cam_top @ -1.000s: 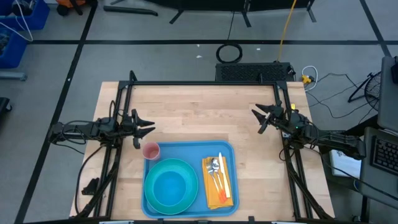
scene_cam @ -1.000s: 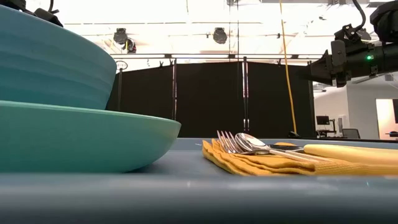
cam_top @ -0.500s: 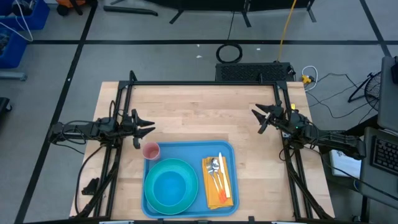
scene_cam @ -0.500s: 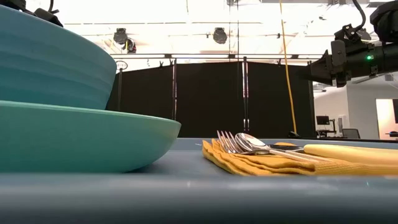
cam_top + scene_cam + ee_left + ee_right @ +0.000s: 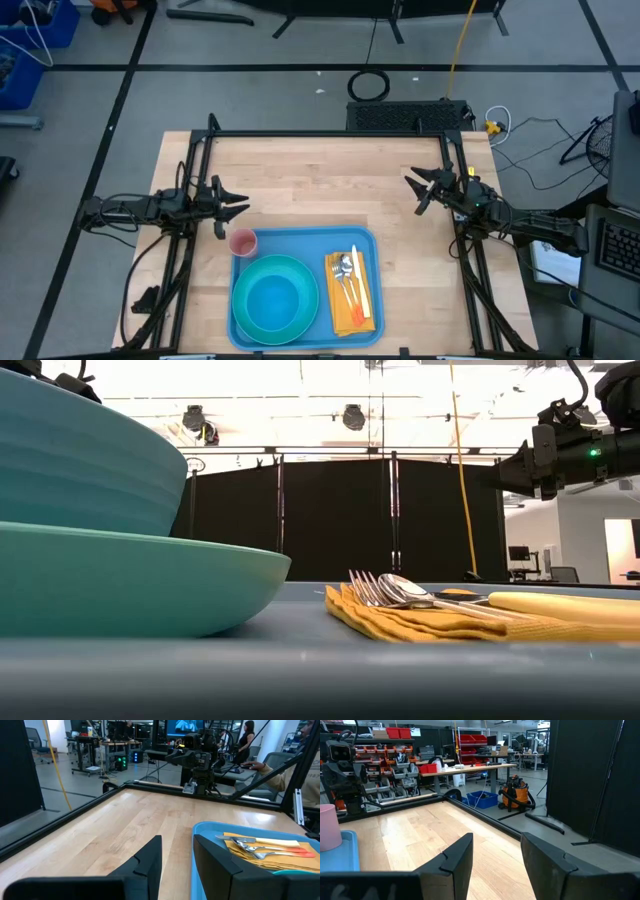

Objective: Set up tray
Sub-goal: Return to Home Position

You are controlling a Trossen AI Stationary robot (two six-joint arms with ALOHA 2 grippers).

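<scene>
**Insp. note: both arms off the tray, tray loaded**

L to R, high view. My left gripper [image 5: 240, 204] hangs over the table [image 5: 320, 175] at its left side, just off the tray's far-left corner. Fingers [image 5: 150, 861] spread, nothing between.

The tray [image 5: 300, 241] lies at the table's near edge, approx. centre. On it:
- pink cup [image 5: 243, 242] in the far-left corner
- teal bowl [image 5: 273, 303] on a teal plate [image 5: 150, 585], left half
- yellow napkin [image 5: 347, 320], right half, carrying fork [image 5: 361, 589], spoon [image 5: 403, 587] and knife [image 5: 560, 604] side by side, in that order

My right gripper [image 5: 414, 194] is over the table's right side, well apart from the tray. Fingers [image 5: 454, 861] spread, empty.
</scene>
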